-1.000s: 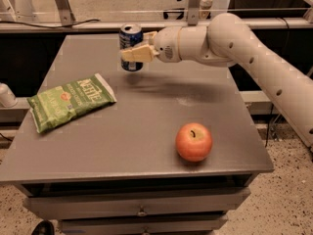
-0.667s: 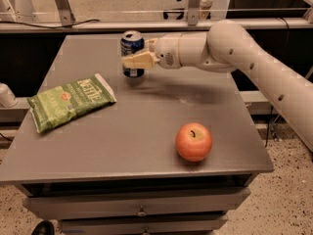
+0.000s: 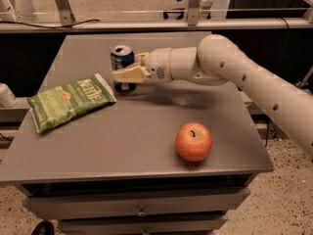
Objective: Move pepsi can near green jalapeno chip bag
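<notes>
Evidently for placement, the gripper (image 3: 130, 68), jaws clamped on the upright pepsi can (image 3: 121, 58), hung at 2 o'clock from the green jalapeno chip bag (image 3: 71, 102).

High front view, fingers (image 3: 128, 75) upper centre

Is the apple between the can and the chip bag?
No, the apple sits front right; the gripper holds the pepsi can close beside the green jalapeno chip bag.
</notes>
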Motion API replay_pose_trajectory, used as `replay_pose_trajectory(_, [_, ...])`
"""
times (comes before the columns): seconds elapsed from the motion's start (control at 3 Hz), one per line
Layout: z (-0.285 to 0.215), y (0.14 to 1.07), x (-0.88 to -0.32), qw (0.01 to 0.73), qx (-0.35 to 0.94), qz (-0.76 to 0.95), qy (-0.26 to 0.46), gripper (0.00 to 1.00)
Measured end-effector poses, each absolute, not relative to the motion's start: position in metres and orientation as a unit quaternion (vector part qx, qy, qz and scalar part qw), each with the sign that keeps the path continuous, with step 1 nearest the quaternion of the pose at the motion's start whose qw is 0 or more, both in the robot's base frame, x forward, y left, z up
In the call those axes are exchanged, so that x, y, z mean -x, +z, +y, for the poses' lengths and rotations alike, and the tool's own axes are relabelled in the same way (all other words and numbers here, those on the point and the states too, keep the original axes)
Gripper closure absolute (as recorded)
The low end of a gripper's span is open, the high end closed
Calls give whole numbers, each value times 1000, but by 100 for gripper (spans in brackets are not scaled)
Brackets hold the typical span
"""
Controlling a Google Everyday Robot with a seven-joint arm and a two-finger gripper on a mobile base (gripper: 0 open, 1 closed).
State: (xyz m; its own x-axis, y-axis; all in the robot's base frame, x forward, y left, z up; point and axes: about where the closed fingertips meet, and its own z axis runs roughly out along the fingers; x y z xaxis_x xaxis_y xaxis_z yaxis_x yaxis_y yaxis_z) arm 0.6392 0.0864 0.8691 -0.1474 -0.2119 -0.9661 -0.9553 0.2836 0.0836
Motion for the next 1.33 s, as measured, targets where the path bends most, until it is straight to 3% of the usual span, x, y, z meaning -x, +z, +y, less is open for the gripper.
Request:
replay_pose_trajectory(0.33, [90,868,-635,468,452,647,398,82])
replay_pose_trajectory(1.33, [93,867,-631,463,454,646,403,11])
